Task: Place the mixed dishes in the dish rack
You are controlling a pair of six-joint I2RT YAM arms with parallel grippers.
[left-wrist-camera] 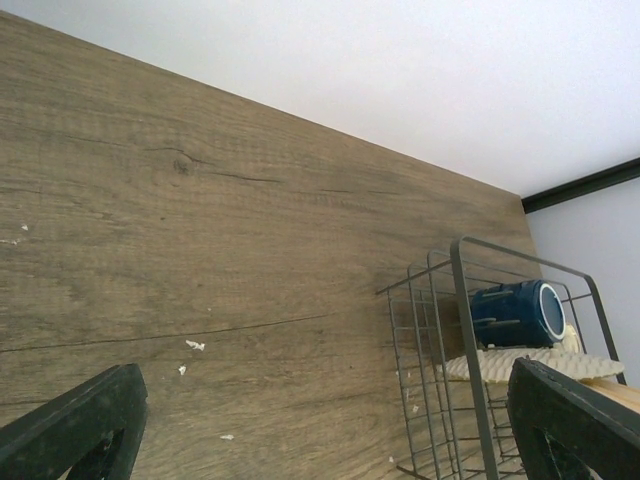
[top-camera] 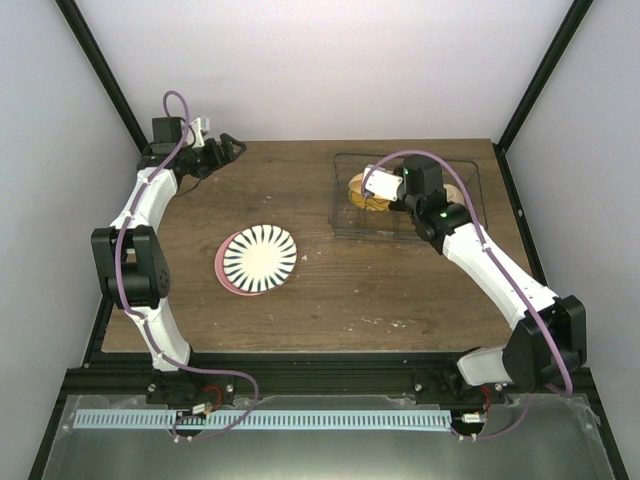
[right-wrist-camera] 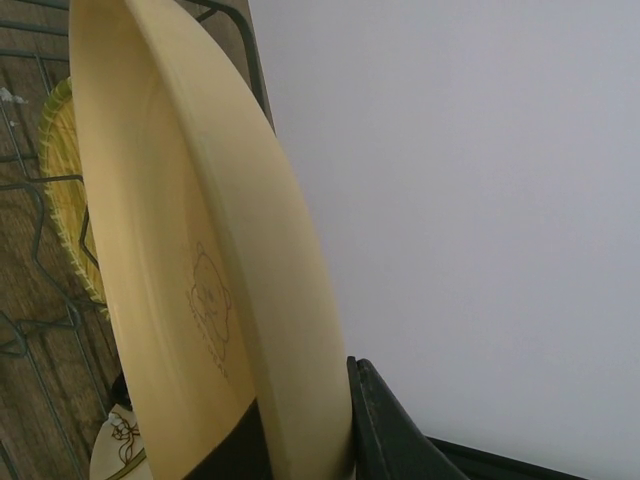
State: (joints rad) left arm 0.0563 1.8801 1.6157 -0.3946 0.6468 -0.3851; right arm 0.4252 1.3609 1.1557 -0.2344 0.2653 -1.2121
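Two plates lie on the desk (top-camera: 330, 290), striped plate (top-camera: 260, 256) atop pink plate (top-camera: 222, 270); blue mug (left-wrist-camera: 515, 313) and grid plate (right-wrist-camera: 58, 190) sit in the dish rack (left-wrist-camera: 461, 300), where the right hand (top-camera: 372, 186) clenches the cream bowl (right-wrist-camera: 170, 250); left hand (top-camera: 228, 147) hangs released

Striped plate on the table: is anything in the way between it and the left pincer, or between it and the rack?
Nothing visible. Bare wood separates the open left pincer from the striped plate, and the plate from the rack. The right pincer, shut on a cream dish, hangs over the rack itself.
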